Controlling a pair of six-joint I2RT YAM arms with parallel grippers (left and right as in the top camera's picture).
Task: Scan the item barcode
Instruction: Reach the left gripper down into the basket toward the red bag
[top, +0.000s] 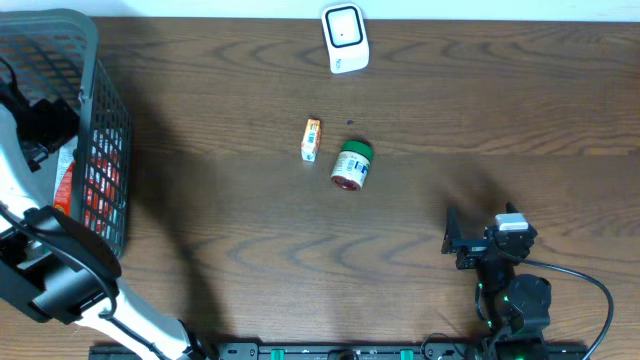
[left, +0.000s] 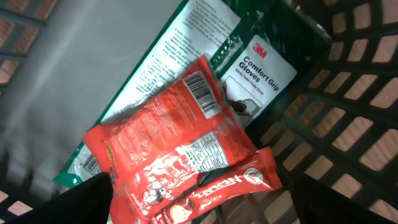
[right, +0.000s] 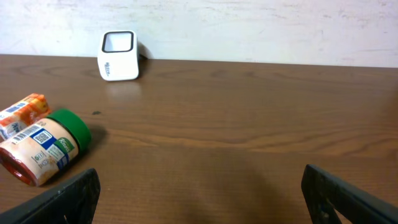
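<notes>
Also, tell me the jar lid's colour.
The jar lid is green, clearest in the right wrist view.

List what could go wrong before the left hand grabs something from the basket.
1. The red packet overlaps a smaller red sachet on the gloves pack; the open left hand might pinch two at once.
2. The basket wall sits close beside the hand, which might snag the mesh.
3. A grip across the packet's barcode could crumple it for the scanner.

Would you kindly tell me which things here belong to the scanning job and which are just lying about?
Job: white box-shaped barcode scanner; red foil packet, barcode showing, in the dark plastic basket.
Lying about: green-lidded jar on its side; small orange carton; white-and-green glove pack.
</notes>
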